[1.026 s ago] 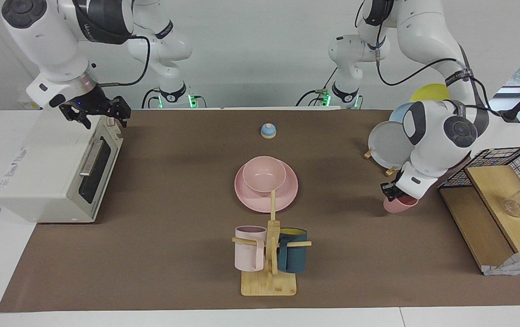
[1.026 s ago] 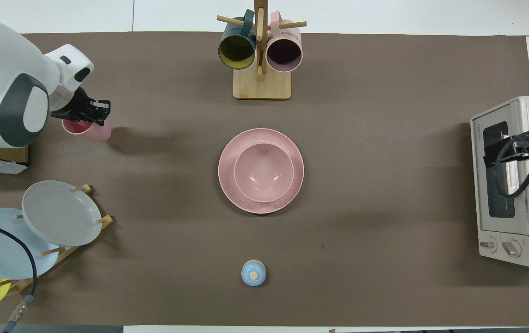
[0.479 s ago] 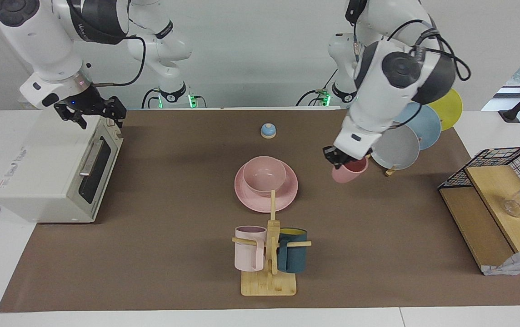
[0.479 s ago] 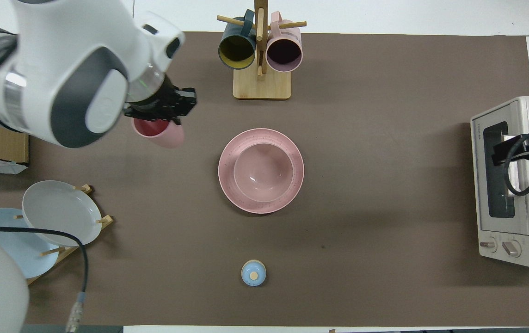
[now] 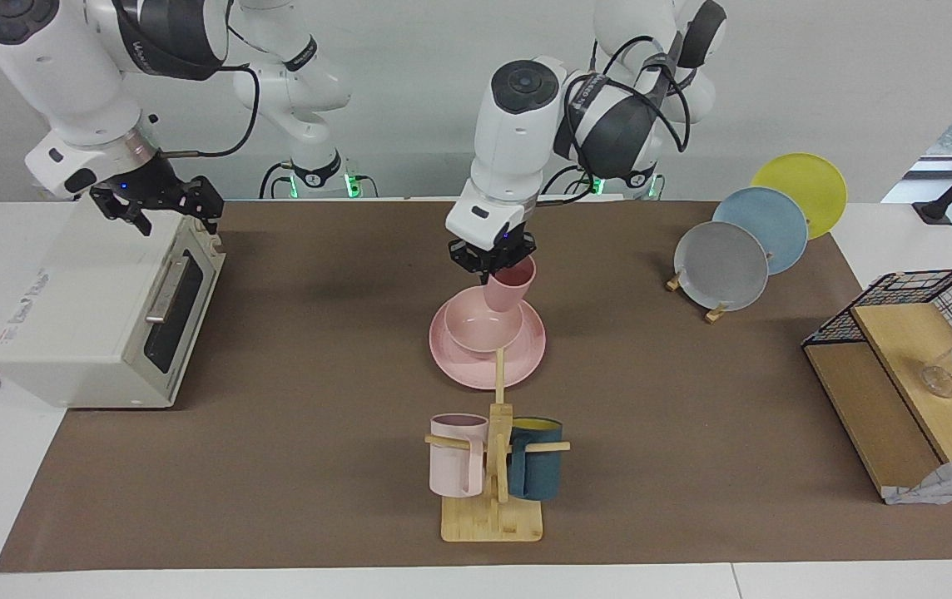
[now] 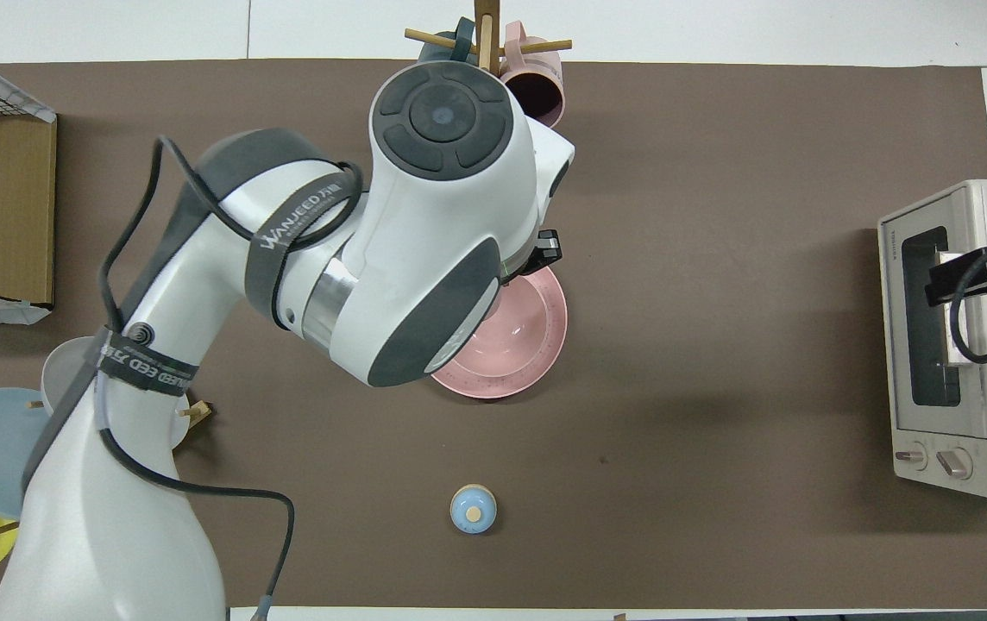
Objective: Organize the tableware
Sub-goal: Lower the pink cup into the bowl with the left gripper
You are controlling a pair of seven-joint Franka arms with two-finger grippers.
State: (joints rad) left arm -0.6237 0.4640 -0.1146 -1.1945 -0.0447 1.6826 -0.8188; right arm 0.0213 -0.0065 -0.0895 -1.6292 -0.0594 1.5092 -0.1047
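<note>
The pink plate (image 5: 528,353) lies mid-table with the pink bowl (image 5: 474,329) on it; both also show in the overhead view, plate (image 6: 545,358) and bowl (image 6: 518,332), partly under my left arm. My left gripper (image 5: 493,254) is shut on the pink cup (image 5: 510,285) and holds it tilted well above the bowl's rim on the side away from the robots. The cup is hidden in the overhead view. My right gripper (image 5: 164,210) waits open and empty over the toaster oven (image 5: 101,308).
A wooden mug rack (image 5: 493,499) with a pale pink and a dark blue mug stands farther from the robots than the plate. A small blue knobbed object (image 5: 491,240) lies nearer the robots. A rack of grey, blue and yellow plates (image 5: 721,264) and a wire-and-wood shelf (image 5: 900,366) stand at the left arm's end.
My left gripper has lifted the pink cup from the table by the shelf and carried it across to over the bowl. My right gripper has barely moved over the toaster oven.
</note>
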